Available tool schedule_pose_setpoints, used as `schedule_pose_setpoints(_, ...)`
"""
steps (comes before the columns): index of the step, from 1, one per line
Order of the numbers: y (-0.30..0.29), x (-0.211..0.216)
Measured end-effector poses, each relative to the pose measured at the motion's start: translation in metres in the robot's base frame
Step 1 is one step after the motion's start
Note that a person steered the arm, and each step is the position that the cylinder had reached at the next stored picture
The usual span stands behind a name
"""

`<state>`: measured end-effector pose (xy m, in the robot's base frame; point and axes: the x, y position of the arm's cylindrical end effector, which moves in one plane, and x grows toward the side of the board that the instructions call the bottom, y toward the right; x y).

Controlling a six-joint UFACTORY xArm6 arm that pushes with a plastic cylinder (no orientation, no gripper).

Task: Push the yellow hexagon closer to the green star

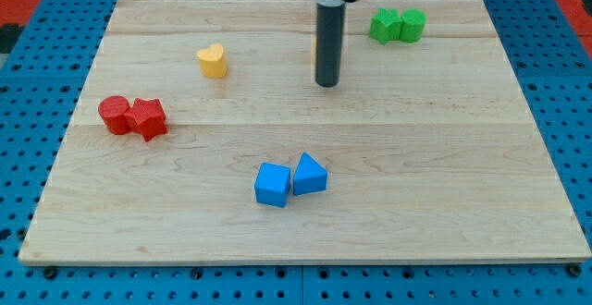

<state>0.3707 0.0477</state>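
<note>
**Tip Position and Block Layout on the Board**

I am viewing the wooden board (388,157) through the one camera. My rod is descending from the view's top, and my tip (326,85) is resting on the board just above centre. This rig is carrying no jaws, so no released, clenched or grasping state applies; the rod is touching no block that I can confirm.

A thin orange-yellow sliver (315,46) is showing at the rod's left edge. It is possibly the yellow hexagon, but the rod is hiding most of it, so I cannot tell its shape.

2 green blocks are sitting at 1 o'clock from my tip, near the board's top edge and touching each other: the left green block (384,26), which appears star-like, and the right green block (413,24), whose shape I cannot resolve.

A yellow heart-shaped block (213,61) is standing alone at 9 o'clock from my tip, well apart.

2 red blocks are lying at 8 o'clock, touching: a red cylinder (116,115) and a red star-like block (147,118).

2 blue blocks are lying at 6 o'clock, touching: a blue cube (272,184) and a blue wedge-like block (310,175).
</note>
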Motion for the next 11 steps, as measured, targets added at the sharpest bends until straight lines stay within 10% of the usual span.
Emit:
schedule_pose_setpoints(3, 0.002, -0.065)
schedule_pose_setpoints(6, -0.080, -0.035)
schedule_pose_setpoints(11, -0.037, -0.101)
